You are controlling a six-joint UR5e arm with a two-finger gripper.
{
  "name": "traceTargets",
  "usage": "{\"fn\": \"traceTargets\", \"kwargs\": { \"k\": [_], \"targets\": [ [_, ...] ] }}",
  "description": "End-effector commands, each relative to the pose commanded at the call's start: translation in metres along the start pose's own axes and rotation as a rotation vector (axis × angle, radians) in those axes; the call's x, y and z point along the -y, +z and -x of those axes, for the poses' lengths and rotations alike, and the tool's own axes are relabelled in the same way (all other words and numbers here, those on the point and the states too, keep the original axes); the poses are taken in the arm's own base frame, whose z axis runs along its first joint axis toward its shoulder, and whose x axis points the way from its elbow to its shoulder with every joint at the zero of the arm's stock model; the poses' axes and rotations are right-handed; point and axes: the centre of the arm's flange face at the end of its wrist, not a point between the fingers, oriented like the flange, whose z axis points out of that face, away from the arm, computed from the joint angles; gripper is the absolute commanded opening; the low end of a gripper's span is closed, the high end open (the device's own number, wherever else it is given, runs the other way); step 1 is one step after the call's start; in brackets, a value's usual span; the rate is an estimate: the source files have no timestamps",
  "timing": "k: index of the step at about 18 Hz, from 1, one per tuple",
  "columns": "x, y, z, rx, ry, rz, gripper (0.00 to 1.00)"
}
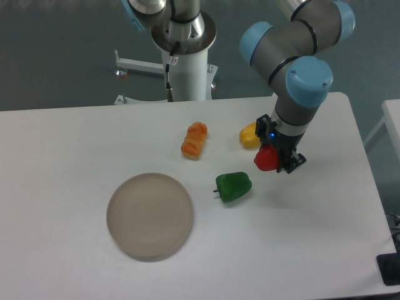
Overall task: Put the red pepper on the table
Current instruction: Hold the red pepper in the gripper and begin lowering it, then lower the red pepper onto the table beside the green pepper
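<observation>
The red pepper (265, 159) is small and glossy and sits between the fingers of my gripper (275, 161), which is shut on it. It hangs at the right middle of the white table (62, 150), well clear of the surface. The gripper points down from the blue and grey arm. The pepper's stem is hidden.
A yellow pepper (249, 135) lies just behind the gripper. A green pepper (234, 186) lies to its front left. An orange toy (194, 140) lies near the middle back. A round grey-beige plate (150, 215) sits at the front left. The robot base (186, 69) stands behind the table.
</observation>
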Motion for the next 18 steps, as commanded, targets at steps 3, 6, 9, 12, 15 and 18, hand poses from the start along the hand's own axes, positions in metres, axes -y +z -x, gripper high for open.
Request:
{"fn": "traceTargets", "kwargs": {
  "k": [3,6,9,12,15,18],
  "targets": [
    [0.001,0.001,0.002,0.001,0.003,-0.006,0.15],
    [0.001,-0.001,0.011,0.01,0.002,-0.009,0.15],
    [0.005,0.002,0.026,0.018,0.002,-0.026,0.15],
    [0.025,0.014,0.042,0.027,0.029,-0.025,0.15],
    [0.037,0.034,0.058,0.076,0.047,-0.04,0.15],
    [0.04,0.061,0.072,0.069,0.046,-0.067,0.14]
  ]
}}
